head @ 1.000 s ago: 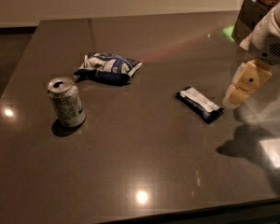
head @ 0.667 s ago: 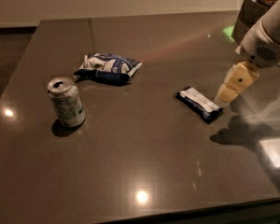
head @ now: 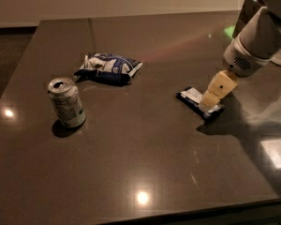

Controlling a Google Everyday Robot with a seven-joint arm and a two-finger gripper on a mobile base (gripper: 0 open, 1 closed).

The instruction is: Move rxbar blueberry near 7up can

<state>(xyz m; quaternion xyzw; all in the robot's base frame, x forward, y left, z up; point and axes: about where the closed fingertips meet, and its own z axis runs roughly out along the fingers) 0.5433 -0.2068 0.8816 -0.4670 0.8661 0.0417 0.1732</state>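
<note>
– Right of centre on the table: rxbar, flat, lying askew, white label end toward the far left.
– Claw?
– Claw low over the bar's near-right half, tip over the wrapper. Touching or not, cannot tell. Fingers apart or together, cannot tell either. White arm slants in from the upper right.
– Can?
– 7up can upright on the left side, top facing up, well apart from the bar.
– Anything else out there?
– Chip bag, blue and white, crumpled, behind the can and to its right. Near the can, not touching. Well apart from the bar too.
</note>
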